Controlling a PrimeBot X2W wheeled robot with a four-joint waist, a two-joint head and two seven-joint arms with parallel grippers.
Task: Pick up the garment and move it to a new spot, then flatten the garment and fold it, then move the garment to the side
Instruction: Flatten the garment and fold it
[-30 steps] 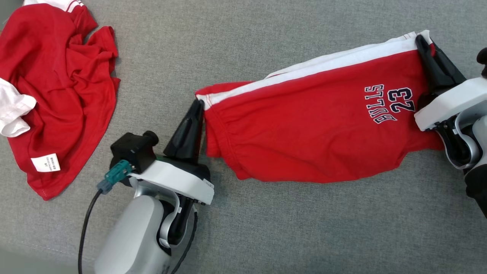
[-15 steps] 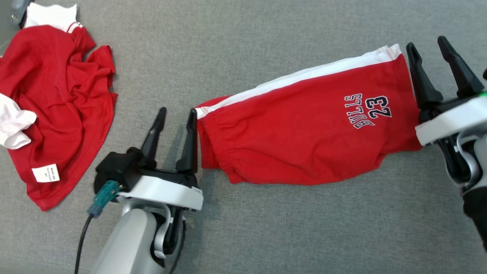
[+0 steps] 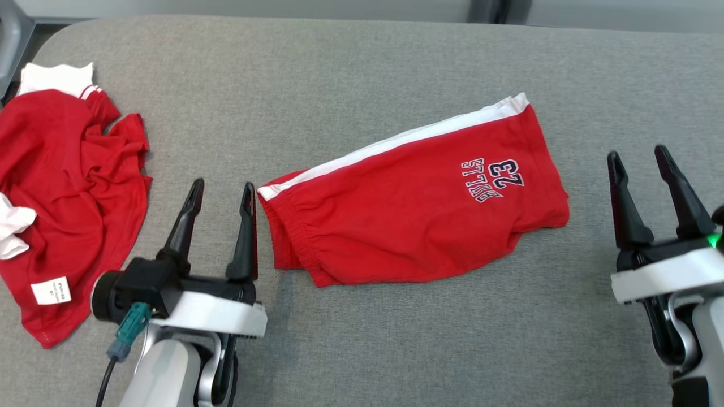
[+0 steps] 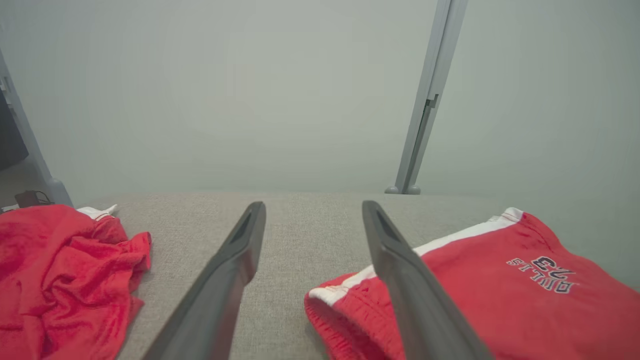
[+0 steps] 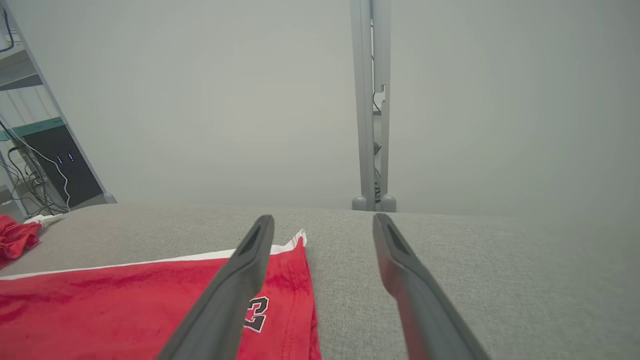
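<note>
The red shorts lie on the table, whole in head view, cropped in both wrist views. Wide, empty: left pincer beside their waistband, right pincer near their hem.

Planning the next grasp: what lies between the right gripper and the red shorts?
Nothing: bare grey tabletop separates the right gripper from the shorts, in the head view.

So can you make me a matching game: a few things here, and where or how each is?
1 red shorts with a white stripe
2 crumpled red cloth garment
3 left pincer
4 right pincer

A heaped at the left edge of the grey fabric table
B open, close beside the shorts
C folded flat, mid-table
D open, well clear of the shorts

Pairs: 1-C, 2-A, 3-B, 4-D
</note>
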